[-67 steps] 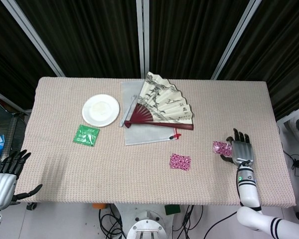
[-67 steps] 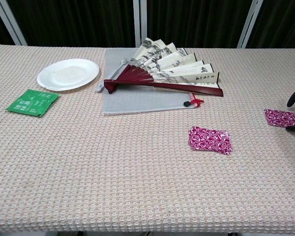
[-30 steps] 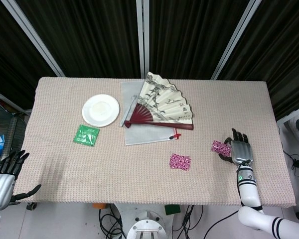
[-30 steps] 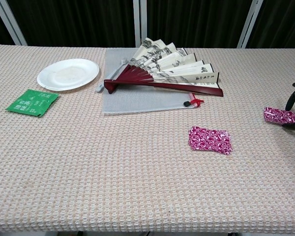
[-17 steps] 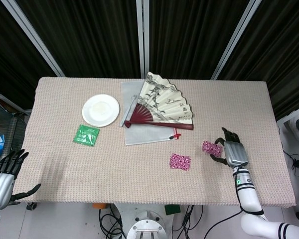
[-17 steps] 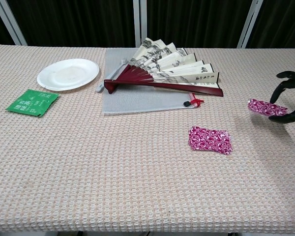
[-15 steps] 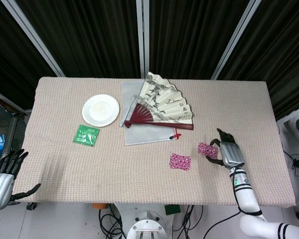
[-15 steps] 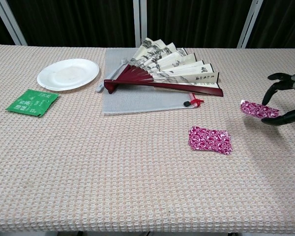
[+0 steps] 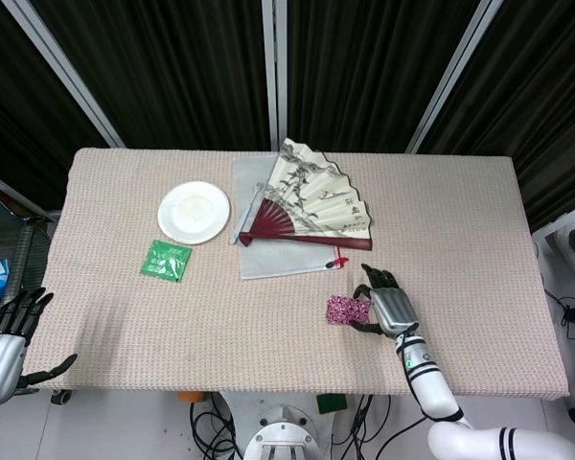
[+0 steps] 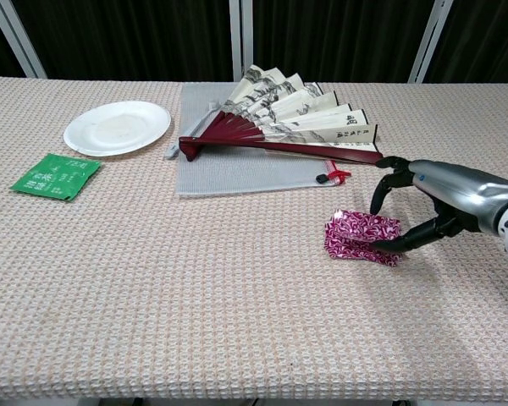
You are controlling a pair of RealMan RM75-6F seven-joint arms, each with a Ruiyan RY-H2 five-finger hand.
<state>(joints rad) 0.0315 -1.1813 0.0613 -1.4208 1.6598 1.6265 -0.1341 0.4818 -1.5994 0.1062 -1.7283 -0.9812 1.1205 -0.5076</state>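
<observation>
My right hand (image 9: pixel 391 307) (image 10: pixel 436 199) pinches a pink patterned packet (image 10: pixel 368 223) between thumb and fingers. It holds the packet just over a second pink patterned packet (image 10: pixel 347 244) lying on the woven table cover, and the two overlap. In the head view they read as one pink patch (image 9: pixel 345 310) left of the hand. My left hand (image 9: pixel 5 350) hangs off the table's near-left corner with its fingers spread and nothing in it.
An open paper fan (image 9: pixel 311 206) (image 10: pixel 292 123) with red ribs lies on a grey cloth (image 9: pixel 268 259) (image 10: pixel 237 173) at the back middle. A white plate (image 9: pixel 194 212) (image 10: pixel 117 127) and a green packet (image 9: pixel 166 260) (image 10: pixel 55 176) sit to the left.
My right hand has lifted the pink packet from the right side of the table and carried it left, over the other pink packet. The left hand has barely moved.
</observation>
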